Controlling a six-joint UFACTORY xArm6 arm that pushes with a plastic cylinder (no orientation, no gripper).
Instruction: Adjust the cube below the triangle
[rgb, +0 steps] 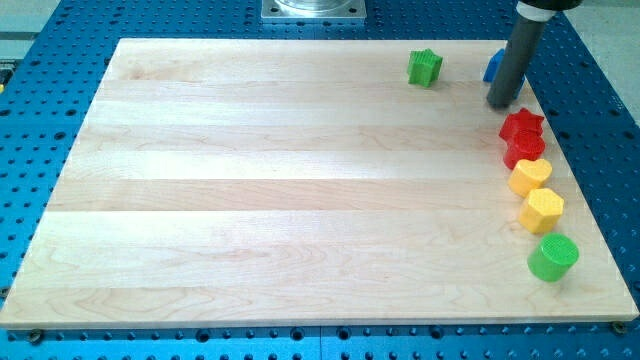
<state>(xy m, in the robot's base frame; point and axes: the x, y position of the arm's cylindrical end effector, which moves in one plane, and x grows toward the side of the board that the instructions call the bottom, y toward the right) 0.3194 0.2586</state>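
My tip (501, 101) rests on the board near the view's top right corner. A blue block (491, 67) sits just left of the rod and is partly hidden by it, so I cannot tell its shape. A red star (521, 124) lies just below and right of the tip, a short gap away. A second red block (526, 151), its shape unclear, touches the star from below. A green star (424, 67) sits to the left of the tip, well apart.
Down the right edge of the wooden board (300, 200) run a yellow heart (530, 176), a yellow hexagon (542, 209) and a green cylinder (553, 257). A blue perforated table surrounds the board. A metal mount (313, 9) sits at the view's top.
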